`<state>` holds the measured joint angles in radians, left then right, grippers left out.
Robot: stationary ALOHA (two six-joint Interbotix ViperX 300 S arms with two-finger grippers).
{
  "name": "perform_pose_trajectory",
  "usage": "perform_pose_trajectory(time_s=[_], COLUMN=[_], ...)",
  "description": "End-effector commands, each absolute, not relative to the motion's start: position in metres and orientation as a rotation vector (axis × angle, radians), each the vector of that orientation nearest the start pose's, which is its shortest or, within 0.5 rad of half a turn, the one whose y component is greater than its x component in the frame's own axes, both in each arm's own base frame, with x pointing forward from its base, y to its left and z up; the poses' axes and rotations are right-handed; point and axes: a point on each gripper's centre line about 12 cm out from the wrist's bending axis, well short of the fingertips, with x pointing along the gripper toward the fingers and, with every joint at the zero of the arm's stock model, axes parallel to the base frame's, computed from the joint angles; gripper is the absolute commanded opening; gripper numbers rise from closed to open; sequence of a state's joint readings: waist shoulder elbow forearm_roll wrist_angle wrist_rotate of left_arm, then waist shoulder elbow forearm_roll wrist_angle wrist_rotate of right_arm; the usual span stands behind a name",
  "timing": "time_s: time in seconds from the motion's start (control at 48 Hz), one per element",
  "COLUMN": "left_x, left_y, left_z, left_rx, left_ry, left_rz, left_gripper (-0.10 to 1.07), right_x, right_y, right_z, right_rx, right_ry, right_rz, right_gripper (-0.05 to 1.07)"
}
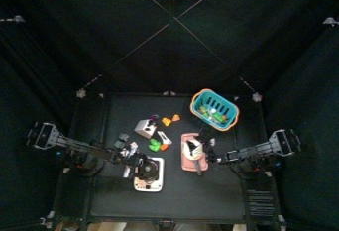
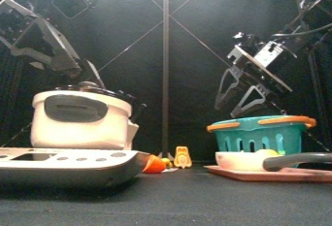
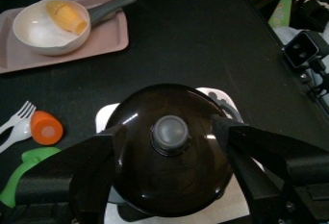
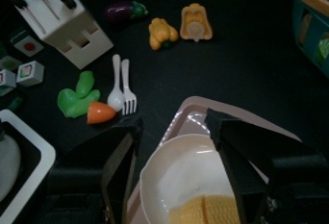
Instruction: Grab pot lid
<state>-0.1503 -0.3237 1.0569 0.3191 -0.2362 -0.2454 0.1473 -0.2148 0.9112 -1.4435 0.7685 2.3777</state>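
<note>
Left fingers [image 3: 164, 175] spread wide, straddling one round dark glass pot lid [image 3: 167, 136] with grey knob, seated on white pot near counter's left front corner. Right fingers [image 4: 178, 161] apart, empty, over one white saucepan [image 4: 193, 185] on pink tray [image 4: 188, 114]. One teal basket [image 1: 215, 108]. Black counter [image 3: 193, 45], black curtains.

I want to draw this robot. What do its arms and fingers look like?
Both arms are black, built from chunky blocks and joints, with thin cables looping near the top. The left gripper and right gripper each have two tapering black fingers, shaped like open triangular frames. I can't see any markings.
</note>
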Motion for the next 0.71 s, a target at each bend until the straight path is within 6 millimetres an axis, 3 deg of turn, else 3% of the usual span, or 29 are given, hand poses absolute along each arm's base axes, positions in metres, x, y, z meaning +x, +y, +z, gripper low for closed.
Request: perform_pose_trajectory(time_s=[0.0, 0.375, 0.688], left_x=[0.289, 0.292, 0.296], left_y=[-0.051, -0.051, -0.051], left_z=[0.178, 0.167, 0.164], left_rx=[0.068, 0.042, 0.042], left_ry=[0.484, 0.524, 0.534], left_rz=[-0.226, -0.211, -0.209], left_gripper=[1.03, 0.91, 0.89], right_x=[0.292, 0.290, 0.288], right_y=[-0.040, -0.038, -0.040], right_z=[0.182, 0.178, 0.177], right_rx=[0.555, 0.561, 0.559], right_ry=[0.373, 0.389, 0.391], right_rz=[-0.871, -0.876, -0.884], right_gripper=[0.89, 0.89, 0.89])
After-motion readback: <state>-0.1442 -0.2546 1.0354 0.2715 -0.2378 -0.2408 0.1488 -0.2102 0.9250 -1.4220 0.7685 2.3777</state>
